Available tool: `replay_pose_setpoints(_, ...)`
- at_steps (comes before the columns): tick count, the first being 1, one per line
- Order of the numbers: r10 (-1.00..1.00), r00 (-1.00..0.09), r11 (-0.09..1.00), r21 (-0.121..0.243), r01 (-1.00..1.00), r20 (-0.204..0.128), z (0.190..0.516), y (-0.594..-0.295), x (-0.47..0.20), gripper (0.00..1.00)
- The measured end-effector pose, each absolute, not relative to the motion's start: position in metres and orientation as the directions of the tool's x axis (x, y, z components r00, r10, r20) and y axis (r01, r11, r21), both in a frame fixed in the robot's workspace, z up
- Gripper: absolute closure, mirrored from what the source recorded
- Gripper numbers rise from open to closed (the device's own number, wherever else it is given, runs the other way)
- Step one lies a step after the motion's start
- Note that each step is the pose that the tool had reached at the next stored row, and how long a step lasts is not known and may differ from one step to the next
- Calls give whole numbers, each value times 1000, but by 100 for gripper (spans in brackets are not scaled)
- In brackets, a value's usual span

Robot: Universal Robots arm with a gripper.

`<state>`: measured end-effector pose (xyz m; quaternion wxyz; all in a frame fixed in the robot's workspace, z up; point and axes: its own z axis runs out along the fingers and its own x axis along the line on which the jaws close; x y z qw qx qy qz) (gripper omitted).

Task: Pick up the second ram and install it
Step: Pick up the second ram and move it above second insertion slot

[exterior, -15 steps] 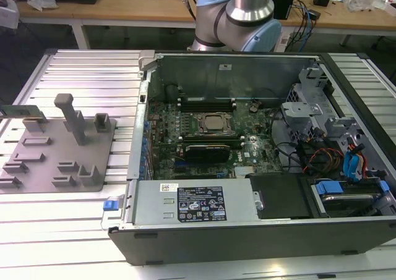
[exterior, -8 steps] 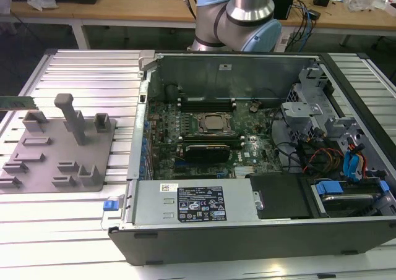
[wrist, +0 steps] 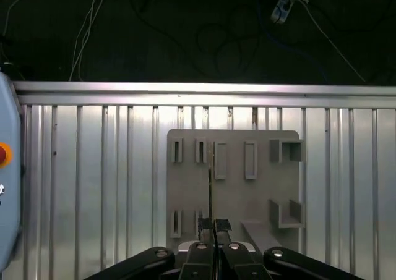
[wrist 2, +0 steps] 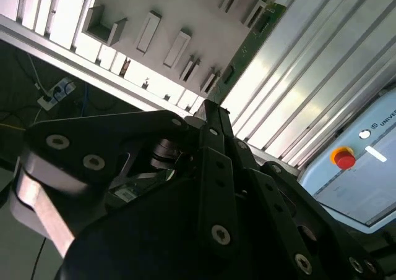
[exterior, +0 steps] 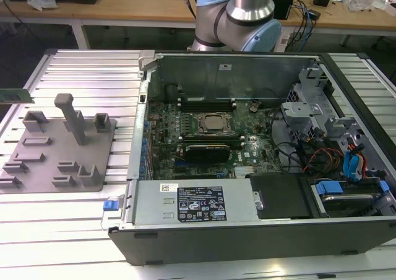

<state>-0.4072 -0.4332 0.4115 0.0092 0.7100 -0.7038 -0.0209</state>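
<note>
Exterior view's left edge shows the second ram (exterior: 15,96) beside the gray holder plate (exterior: 55,150); in the first wrist view the gripper (wrist: 214,224) has its jaws closed on one end only, so the stick could pivot or slip.

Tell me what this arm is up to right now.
The arm's gripper is shut on the second ram, a thin green stick seen edge-on in the first wrist view and lengthwise in the second wrist view, over the gray holder plate. Whether the stick's far end is clear of the plate, I cannot tell. In the exterior view the computer case lies open beside that plate, its motherboard exposed.
</note>
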Motion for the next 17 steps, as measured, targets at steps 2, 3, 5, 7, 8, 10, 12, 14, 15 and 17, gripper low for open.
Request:
replay_pose_setpoints(2, -1000, 8, -9, 42, -999, -17, 418, -433, -407, 91)
replay_pose_setpoints(3, -1000, 8, -9, 43, -999, -17, 421, -433, -407, 91)
replay_pose_setpoints(5, -1000, 8, -9, 42, -999, -17, 426, -433, -407, 91)
replay_pose_setpoints(7, -1000, 8, -9, 42, -999, -17, 428, -433, -407, 91)
replay_pose_setpoints(8, -1000, 8, -9, 42, -999, -17, 428, -433, -407, 91)
replay_pose_setpoints(10, -1000, 9, -9, 43, -999, -17, 429, -433, -406, 91)
replay_pose_setpoints(12, -1000, 8, -9, 43, -999, -17, 429, -433, -400, 91)
replay_pose_setpoints(14, -1000, 8, -9, 42, -999, -17, 428, -433, -396, 91)
replay_pose_setpoints(15, -1000, 8, -9, 42, -999, -17, 428, -433, -392, 91)
replay_pose_setpoints(17, -1000, 8, -9, 43, -999, -17, 429, -433, -383, 91)
